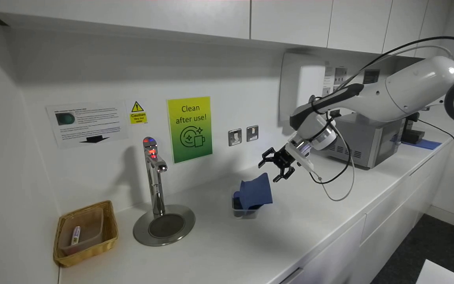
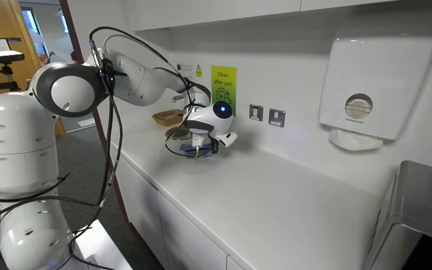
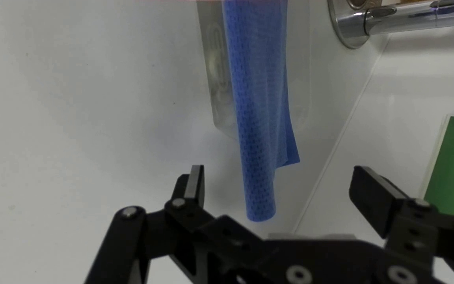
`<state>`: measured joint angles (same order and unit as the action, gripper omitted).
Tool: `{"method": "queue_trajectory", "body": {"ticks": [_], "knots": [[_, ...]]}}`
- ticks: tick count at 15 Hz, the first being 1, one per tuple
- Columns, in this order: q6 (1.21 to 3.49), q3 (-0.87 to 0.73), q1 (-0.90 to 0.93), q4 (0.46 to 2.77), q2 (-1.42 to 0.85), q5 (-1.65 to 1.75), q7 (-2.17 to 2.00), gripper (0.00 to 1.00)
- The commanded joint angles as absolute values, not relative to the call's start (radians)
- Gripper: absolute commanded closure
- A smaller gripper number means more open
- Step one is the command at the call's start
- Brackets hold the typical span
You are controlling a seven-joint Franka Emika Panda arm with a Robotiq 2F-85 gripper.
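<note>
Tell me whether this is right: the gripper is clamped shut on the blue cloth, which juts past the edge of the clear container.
Not quite: the gripper is not clamped shut. The wrist view shows its jaws standing open, with a gap on either side of the blue cloth, which does jut past the edge of the clear container.

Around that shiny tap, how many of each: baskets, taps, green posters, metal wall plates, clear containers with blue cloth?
Wicker basket: 1
Shiny tap: 1
Green poster: 1
Metal wall plates: 2
Clear container with blue cloth: 1
Total: 6
</note>
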<state>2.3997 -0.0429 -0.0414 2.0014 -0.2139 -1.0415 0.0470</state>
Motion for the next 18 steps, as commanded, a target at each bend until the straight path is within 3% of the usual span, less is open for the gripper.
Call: {"method": "queue_trajectory", "body": {"ticks": [1, 11, 12, 13, 15, 18], "knots": [[2.424, -0.031, -0.049, 1.947, -0.251, -1.081, 0.046, 0.0], [2.432, -0.008, -0.04, 1.853, -0.366, -1.15, 0.05, 0.0], [2.434, -0.004, -0.038, 1.843, -0.377, -1.151, 0.047, 0.04], [2.436, -0.001, -0.037, 1.834, -0.387, -1.153, 0.049, 0.26], [2.433, 0.003, -0.037, 1.817, -0.403, -1.15, 0.051, 0.3], [2.436, 0.005, -0.036, 1.801, -0.413, -1.142, 0.044, 0.54]]}}
